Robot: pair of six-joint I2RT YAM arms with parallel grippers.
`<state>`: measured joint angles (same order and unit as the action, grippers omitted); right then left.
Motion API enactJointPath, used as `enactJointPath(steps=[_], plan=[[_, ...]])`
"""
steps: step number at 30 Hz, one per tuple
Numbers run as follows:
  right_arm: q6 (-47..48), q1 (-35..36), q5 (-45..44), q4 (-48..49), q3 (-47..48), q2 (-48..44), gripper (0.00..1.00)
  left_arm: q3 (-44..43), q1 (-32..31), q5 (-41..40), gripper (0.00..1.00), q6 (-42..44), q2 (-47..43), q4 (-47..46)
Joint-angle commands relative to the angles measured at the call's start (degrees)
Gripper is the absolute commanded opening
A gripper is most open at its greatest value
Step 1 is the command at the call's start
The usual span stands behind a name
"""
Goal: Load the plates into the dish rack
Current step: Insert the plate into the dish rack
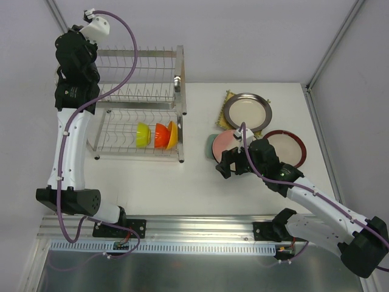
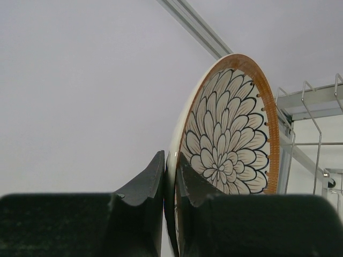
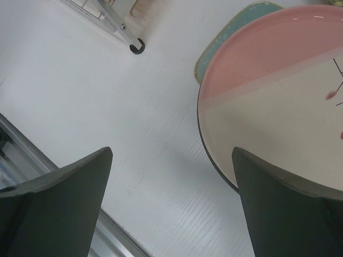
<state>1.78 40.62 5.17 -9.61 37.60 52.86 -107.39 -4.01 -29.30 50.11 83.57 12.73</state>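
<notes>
My left gripper [image 2: 170,160] is shut on the rim of the brown-rimmed petal-pattern plate [image 2: 230,134] and holds it upright on edge beside the silver wire dish rack [image 2: 313,123]. In the top view the left arm [image 1: 76,61] stands raised at the far left end of the dish rack [image 1: 140,79], and the plate is hidden there. My right gripper [image 1: 226,163] is open and low over the table at the near-left edge of the pink-and-white plate [image 1: 230,141], which also shows in the right wrist view [image 3: 278,91]. That plate lies on a pale teal dish [image 3: 230,37].
Green [image 1: 143,134], orange [image 1: 160,135] and yellow [image 1: 173,135] bowls stand in the rack's lower tier. A dark-rimmed cream plate [image 1: 247,110] lies on a yellow woven square [image 1: 226,97]. A red-rimmed plate [image 1: 285,146] lies to the right. A rack foot [image 3: 136,48] is nearby.
</notes>
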Motion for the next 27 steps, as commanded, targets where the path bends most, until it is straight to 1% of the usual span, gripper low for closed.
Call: enactJointPath(steps=[1,4,7,14,23,27], plan=[[0.86,0.25,0.10,2.49,0.01,-0.65,1.00,0.52,0.23,1.88,0.08,-3.08,-2.45,-2.01],[0.85,0.25,0.28,2.66,0.10,-0.65,0.99,0.78,0.41,0.83,0.10,-3.79,-2.36,-1.75],[0.77,0.34,0.19,2.40,0.19,-0.65,1.00,1.05,0.58,0.47,0.17,-4.23,-2.18,-1.66],[0.94,0.34,0.28,2.22,0.28,-0.65,1.00,0.78,1.02,-0.76,0.20,-5.54,-1.74,-1.31],[0.86,0.34,0.37,2.22,0.36,-0.57,1.00,1.49,1.29,-2.43,0.31,-7.12,-1.74,-1.13],[0.94,0.25,0.28,2.22,0.36,-0.57,0.99,0.87,1.72,-2.96,0.31,-7.92,-1.48,-1.13]])
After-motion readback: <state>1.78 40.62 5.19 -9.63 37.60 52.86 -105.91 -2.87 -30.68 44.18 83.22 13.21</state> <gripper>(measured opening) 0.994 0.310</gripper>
